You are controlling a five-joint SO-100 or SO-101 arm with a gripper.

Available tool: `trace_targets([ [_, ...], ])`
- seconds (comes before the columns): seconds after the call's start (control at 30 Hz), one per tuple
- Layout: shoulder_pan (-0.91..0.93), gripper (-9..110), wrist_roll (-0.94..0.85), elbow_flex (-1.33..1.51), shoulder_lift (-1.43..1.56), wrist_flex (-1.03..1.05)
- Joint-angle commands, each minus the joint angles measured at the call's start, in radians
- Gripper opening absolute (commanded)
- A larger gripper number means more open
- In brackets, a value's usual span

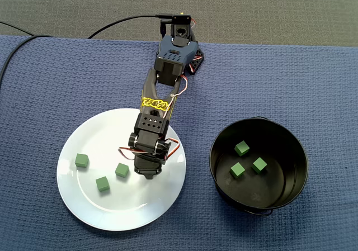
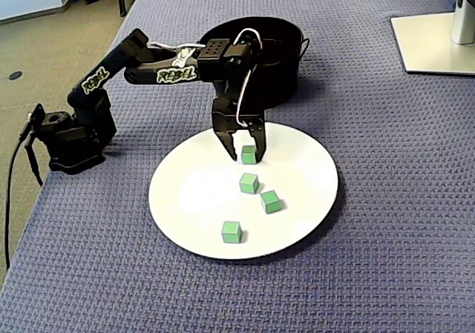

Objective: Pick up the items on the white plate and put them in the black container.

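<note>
A white plate (image 1: 106,136) (image 2: 193,196) lies on a blue cloth. In a fixed view from above, three green cubes show on it: one (image 1: 81,160), one (image 1: 102,183) and one (image 1: 122,170). The side fixed view shows a fourth cube (image 2: 249,153) resting on the plate's far part, hidden by the arm from above. My gripper (image 2: 249,158) (image 1: 150,175) points down, nearly shut and closing, with its fingers on either side of that fourth cube. The black container (image 1: 293,175) (image 2: 286,66) stands beside the plate and holds three green cubes (image 1: 242,147).
The arm's base (image 2: 70,136) is clamped at the cloth's edge, with a cable (image 1: 120,20) running off it. A white monitor stand (image 2: 438,40) sits at the far right of the side fixed view. The arm reaches in front of the container there.
</note>
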Motion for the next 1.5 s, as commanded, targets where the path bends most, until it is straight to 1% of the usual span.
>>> trace_targets([
  [0.0,-0.005,0,0.005,-0.037,0.008,-0.003],
  [0.13,0.008,0,0.005,-0.037,0.051,0.02],
  [0.2,0.026,0,-0.014,-0.032,0.133,0.051],
  [0.33,0.101,0,-0.058,0.0,0.482,0.087],
  [0.43,0.106,0,-0.098,-0.012,0.769,0.087],
  [0.53,-0.011,0,-0.173,-0.06,0.982,0.069],
  [0.63,-0.232,0,-0.259,-0.086,1.08,0.011],
  [0.7,-0.402,0,-0.316,-0.106,1.085,-0.021],
  [0.77,-0.554,0,-0.367,-0.055,1.086,-0.072],
  [0.83,-0.669,0,-0.426,0.1,1.117,-0.161],
  [0.9,-0.733,0,-0.468,0.293,1.14,-0.295],
  [1.0,-0.769,0,-0.5,0.503,1.131,-0.44],
  [1.1,-0.765,0,-0.499,0.634,1.058,-0.517],
  [1.27,-0.735,0,-0.449,0.73,0.876,-0.627],
  [1.47,-0.741,0,-0.442,0.779,0.701,-0.732],
])
